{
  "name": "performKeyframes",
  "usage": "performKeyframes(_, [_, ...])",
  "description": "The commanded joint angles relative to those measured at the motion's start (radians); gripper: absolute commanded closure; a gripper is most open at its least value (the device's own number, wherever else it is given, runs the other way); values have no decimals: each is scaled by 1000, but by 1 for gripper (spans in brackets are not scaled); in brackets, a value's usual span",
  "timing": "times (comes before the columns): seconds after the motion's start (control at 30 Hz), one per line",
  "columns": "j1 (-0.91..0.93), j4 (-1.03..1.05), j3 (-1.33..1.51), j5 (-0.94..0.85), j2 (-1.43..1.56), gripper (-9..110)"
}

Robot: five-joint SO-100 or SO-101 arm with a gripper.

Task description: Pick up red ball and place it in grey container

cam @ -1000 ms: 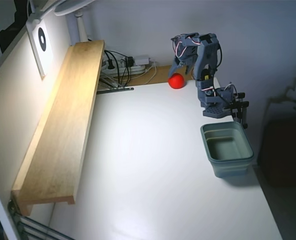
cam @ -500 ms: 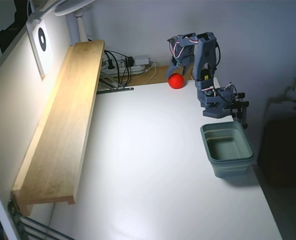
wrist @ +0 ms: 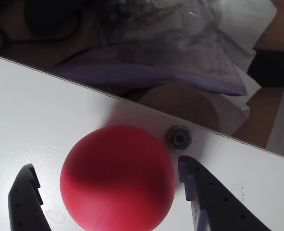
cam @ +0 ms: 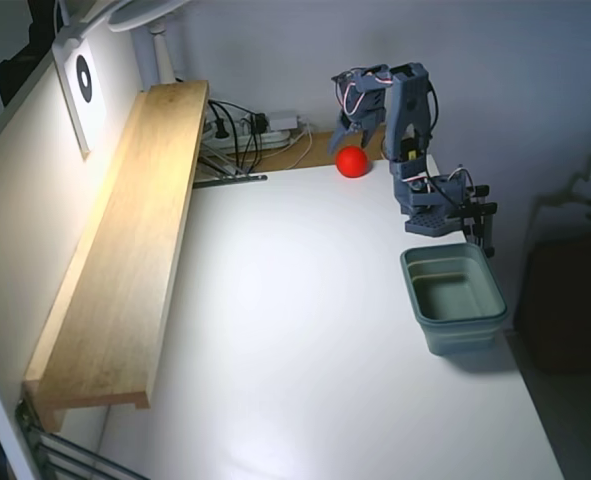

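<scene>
Your gripper point(wrist: 108, 185) is spread wide around the red ball point(wrist: 117, 178) in the wrist view — a finger on each side, neither squeezing it, and both finger bases cut off at the bottom edge. In the fixed view the ball point(cam: 351, 161) sits at the top middle on the white table point(cam: 305, 330), well apart from the grey container point(cam: 453, 297) at the right — the fingertips are visible at the ball there.

A long wooden shelf point(cam: 125, 250) is seen at nine o'clock, cables point(cam: 245, 135) at twelve, and a lamp point(cam: 145, 25) at eleven.
</scene>
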Motion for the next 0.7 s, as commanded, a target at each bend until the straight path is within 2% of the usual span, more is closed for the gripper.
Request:
performKeyframes(0.0, [4, 30, 36, 2, 106, 63])
performKeyframes(0.4, [4, 120, 181, 2, 341, 63])
performKeyframes(0.67, [4, 120, 181, 2, 341, 63])
